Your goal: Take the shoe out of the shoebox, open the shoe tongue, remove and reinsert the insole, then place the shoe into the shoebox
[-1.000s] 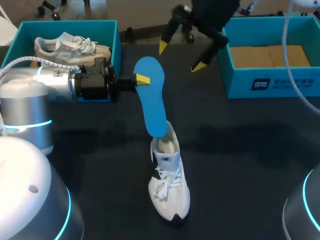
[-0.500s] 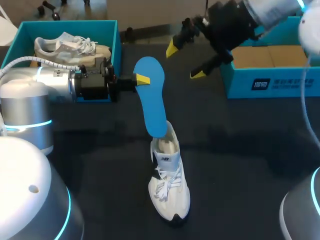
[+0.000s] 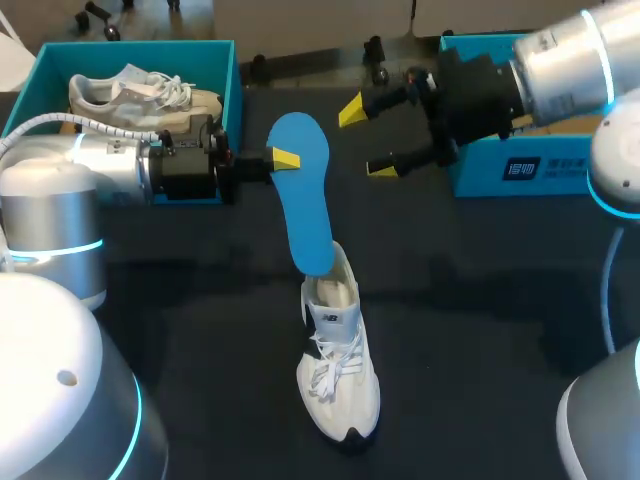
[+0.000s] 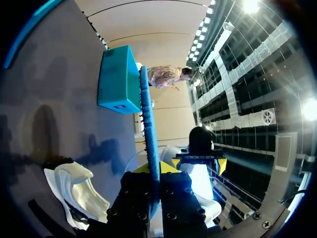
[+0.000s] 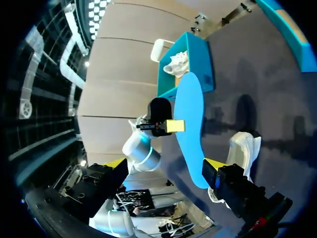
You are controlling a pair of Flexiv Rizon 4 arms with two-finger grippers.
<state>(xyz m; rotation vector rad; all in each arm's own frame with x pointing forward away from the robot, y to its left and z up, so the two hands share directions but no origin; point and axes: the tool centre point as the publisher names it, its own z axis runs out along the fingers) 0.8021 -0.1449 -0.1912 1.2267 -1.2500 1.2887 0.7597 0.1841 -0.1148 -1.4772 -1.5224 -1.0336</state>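
Observation:
A white sneaker (image 3: 338, 360) stands on the dark table, toe toward the near edge. A blue insole (image 3: 305, 195) is held in the air clear of it, reaching toward the far side. My left gripper (image 3: 285, 158) is shut on the insole's left edge. In the left wrist view the insole (image 4: 148, 119) runs edge-on between the fingers of that gripper (image 4: 157, 171), with the sneaker (image 4: 79, 191) below. My right gripper (image 3: 366, 139) hangs open to the right of the insole's far end, apart from it. In the right wrist view the insole (image 5: 190, 124) is ahead of the right gripper (image 5: 163, 163), and the sneaker (image 5: 242, 148) is beside it.
A teal shoebox (image 3: 40, 70) at the far left holds a second pale sneaker (image 3: 140, 92); my left arm lies in front of it. Another teal box (image 3: 480, 180) with cardboard inside stands at the far right, behind my right arm.
My right arm has swung down and turned, bringing its open gripper lower and pointing left toward the insole. The left arm, insole and sneaker have stayed put.

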